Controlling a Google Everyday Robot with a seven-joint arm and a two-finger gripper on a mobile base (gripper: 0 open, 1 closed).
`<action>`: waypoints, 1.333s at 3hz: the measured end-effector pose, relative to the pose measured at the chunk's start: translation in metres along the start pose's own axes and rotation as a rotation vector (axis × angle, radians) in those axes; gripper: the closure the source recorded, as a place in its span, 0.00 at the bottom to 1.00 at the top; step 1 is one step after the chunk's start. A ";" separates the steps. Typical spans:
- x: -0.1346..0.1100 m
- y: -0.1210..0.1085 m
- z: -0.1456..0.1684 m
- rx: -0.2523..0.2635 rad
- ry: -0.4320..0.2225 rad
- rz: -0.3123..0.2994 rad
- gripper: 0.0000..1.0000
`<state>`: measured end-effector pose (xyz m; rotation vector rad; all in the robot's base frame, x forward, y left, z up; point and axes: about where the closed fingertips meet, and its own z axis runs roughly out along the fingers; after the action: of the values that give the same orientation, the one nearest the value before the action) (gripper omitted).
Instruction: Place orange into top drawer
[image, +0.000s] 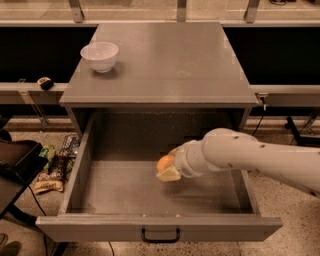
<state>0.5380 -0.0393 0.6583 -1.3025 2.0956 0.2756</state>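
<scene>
The orange (164, 162) is held in my gripper (168, 167), which reaches in from the right on a white arm. The gripper is inside the open top drawer (125, 192), low over its speckled grey floor near the middle. The fingers are shut on the orange; part of the fruit is hidden by them. The drawer is pulled fully out, with a small black handle (160, 235) on its front panel.
A white bowl (99, 56) stands on the back left of the grey cabinet top (165, 60). Bags and clutter (50, 170) lie on the floor to the left of the drawer. Cables run on the floor at the right.
</scene>
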 end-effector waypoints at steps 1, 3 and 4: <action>0.017 0.028 0.046 -0.066 0.074 0.009 1.00; 0.016 0.029 0.045 -0.069 0.077 0.009 0.61; 0.016 0.029 0.045 -0.069 0.077 0.009 0.37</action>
<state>0.5269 -0.0149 0.6095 -1.3633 2.1745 0.3081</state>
